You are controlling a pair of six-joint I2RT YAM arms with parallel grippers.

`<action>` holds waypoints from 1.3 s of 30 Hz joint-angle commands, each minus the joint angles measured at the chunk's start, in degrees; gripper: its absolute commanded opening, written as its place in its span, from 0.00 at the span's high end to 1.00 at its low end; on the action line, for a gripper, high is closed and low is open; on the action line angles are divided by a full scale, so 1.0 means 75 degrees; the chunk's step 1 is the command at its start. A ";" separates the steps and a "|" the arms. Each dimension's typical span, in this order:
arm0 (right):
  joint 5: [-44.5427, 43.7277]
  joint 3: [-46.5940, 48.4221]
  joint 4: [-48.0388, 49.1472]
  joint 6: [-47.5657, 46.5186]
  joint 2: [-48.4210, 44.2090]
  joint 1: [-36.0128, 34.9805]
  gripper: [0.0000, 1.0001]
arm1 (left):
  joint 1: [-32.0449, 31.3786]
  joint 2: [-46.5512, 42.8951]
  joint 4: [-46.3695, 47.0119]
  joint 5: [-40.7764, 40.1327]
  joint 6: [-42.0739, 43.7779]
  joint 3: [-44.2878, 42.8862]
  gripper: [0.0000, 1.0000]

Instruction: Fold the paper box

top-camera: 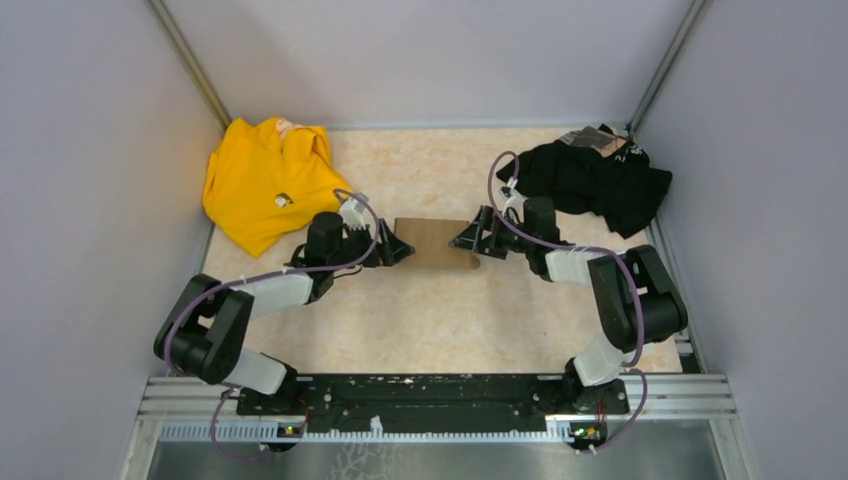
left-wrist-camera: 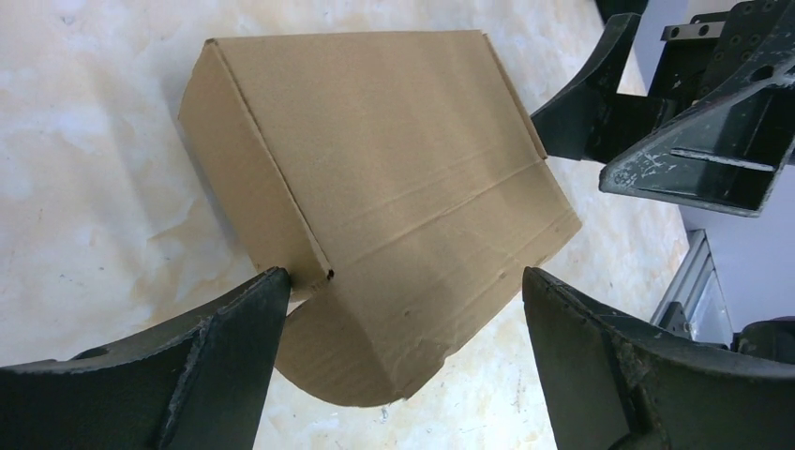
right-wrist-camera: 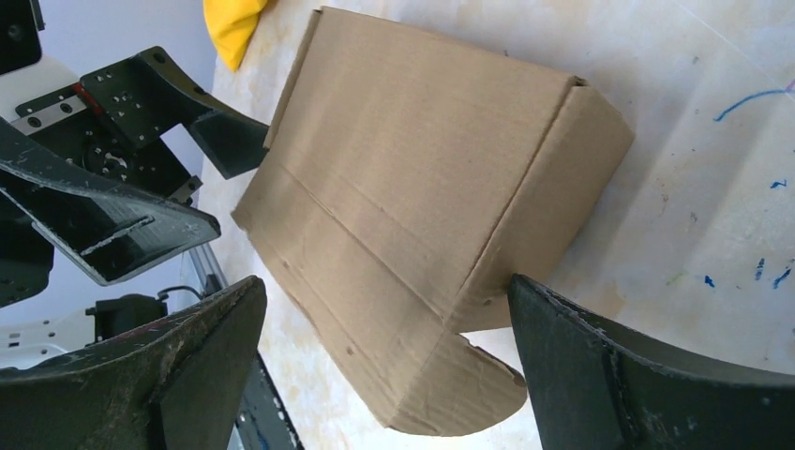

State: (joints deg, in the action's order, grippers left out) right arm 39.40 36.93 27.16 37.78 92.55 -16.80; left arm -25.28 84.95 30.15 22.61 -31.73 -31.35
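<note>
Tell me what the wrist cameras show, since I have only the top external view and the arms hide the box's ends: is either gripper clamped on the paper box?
Observer: No. The left wrist view shows the left gripper wide open, with the end of the paper box lying between its jaws, not clamped.
Operator: And the right one?
Observer: The right gripper is wide open too, at the opposite end of the box.
Operator: Is the box lying flat?
Observer: No. One side wall is folded up, and a rounded flap sticks out loose at the end nearest the right gripper.
</note>
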 commanded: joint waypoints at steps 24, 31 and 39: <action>0.0217 -0.0410 -0.1062 -0.0047 -0.2555 -0.0011 0.01 | -0.0259 -0.2569 -0.1524 -0.0069 -0.0245 0.0377 0.01; 0.0179 -0.0623 -0.0747 -0.0087 -0.2207 -0.0003 0.02 | -0.0279 -0.2284 -0.1431 -0.0139 -0.0176 0.0384 0.01; 0.0094 -0.0401 -0.0990 -0.0365 -0.2023 0.0000 0.01 | -0.0297 -0.2226 -0.1764 -0.0253 0.0006 0.0027 0.01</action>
State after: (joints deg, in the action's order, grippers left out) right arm 40.58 31.88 19.05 37.67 77.56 -16.80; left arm -27.20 68.88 17.69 21.61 -33.32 -28.27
